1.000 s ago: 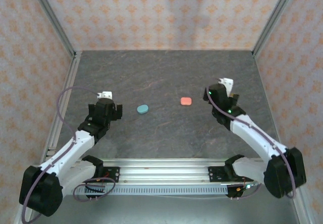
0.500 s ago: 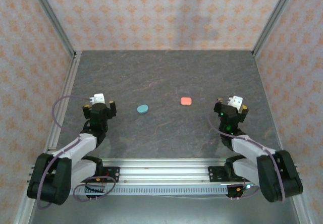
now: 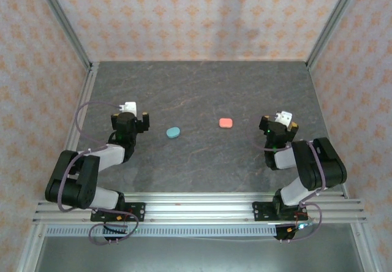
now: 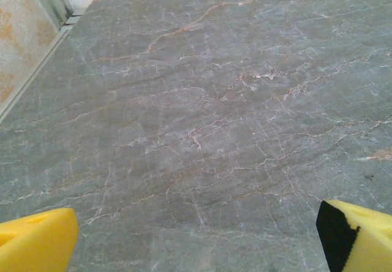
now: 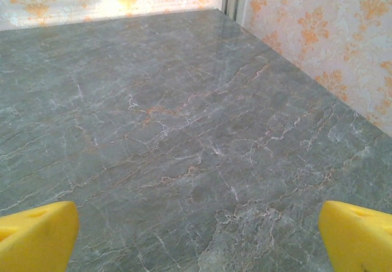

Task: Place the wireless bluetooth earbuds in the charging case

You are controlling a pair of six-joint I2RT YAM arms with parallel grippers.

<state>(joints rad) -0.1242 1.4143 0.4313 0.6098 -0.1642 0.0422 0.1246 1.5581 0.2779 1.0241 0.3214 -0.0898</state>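
Though arms (image 3: 79, 174) (image 3: 315, 162) now folded, tools (image 4: 196, 241) (image 5: 196, 235) agape.

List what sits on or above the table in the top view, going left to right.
left gripper → light blue case → salmon-red case → right gripper

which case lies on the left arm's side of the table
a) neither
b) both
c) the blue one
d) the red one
c: in the top view the blue case lies nearer the left arm, while the red case lies over toward the right arm.
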